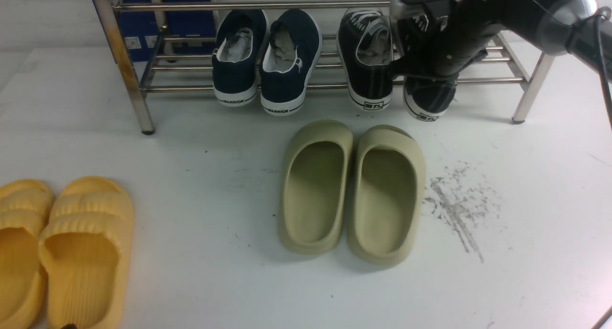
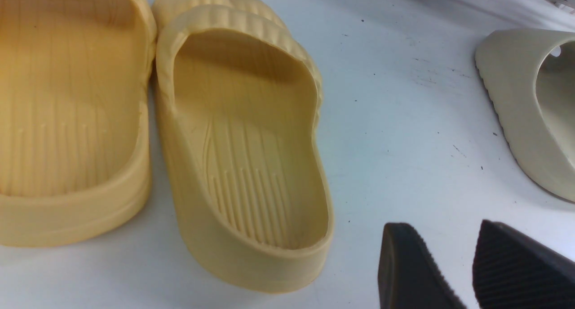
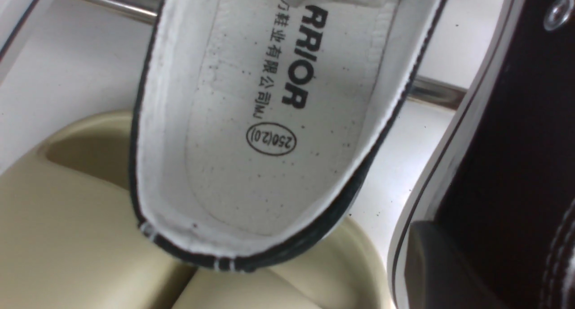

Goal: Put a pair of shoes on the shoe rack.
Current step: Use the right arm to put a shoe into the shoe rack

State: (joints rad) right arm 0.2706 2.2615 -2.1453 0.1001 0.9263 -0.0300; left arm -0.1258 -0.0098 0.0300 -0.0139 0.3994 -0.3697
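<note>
R tool point(image 1: 423, 74) part-open on R sneaker point(image 1: 430, 100)

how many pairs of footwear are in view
4: yellow slippers at the table's front left, olive slippers mid-table, navy slip-ons on the shoe rack, black sneakers right of them, one partly hidden.

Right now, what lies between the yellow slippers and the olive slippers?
Nothing: only bare white table with small dark specks separates the yellow slippers from the olive slippers, as the front view shows.
</note>
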